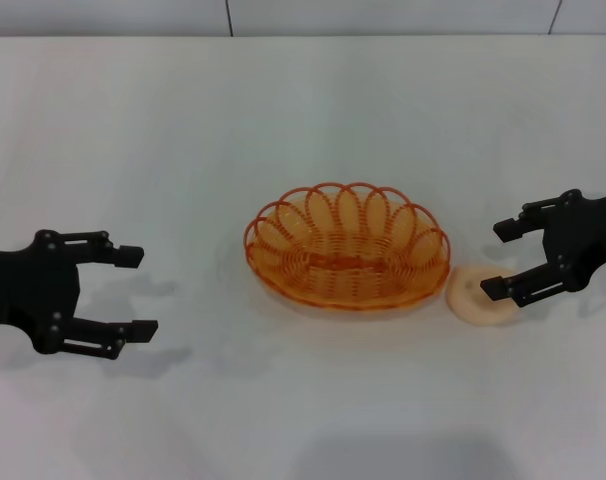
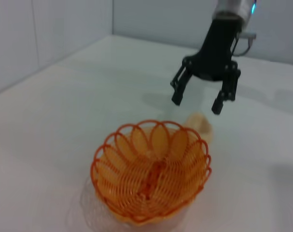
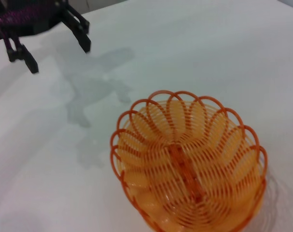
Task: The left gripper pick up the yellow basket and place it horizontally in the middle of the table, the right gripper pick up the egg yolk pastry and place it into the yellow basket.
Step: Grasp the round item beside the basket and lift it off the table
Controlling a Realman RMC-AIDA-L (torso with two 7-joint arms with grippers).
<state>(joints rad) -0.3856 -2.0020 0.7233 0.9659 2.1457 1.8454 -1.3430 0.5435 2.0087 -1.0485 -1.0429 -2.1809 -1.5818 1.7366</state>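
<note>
The yellow basket (image 1: 348,247) stands upright and empty in the middle of the white table (image 1: 303,110), its long side across the head view; it also shows in the left wrist view (image 2: 151,170) and the right wrist view (image 3: 189,159). The egg yolk pastry (image 1: 477,296) lies on the table just right of the basket, partly seen behind its rim in the left wrist view (image 2: 200,123). My right gripper (image 1: 503,259) is open above the pastry's right side, one finger over it; it also shows in the left wrist view (image 2: 197,99). My left gripper (image 1: 138,292) is open and empty, far left of the basket.
A wall with panel seams (image 1: 228,15) runs behind the table's far edge. Nothing else stands on the table.
</note>
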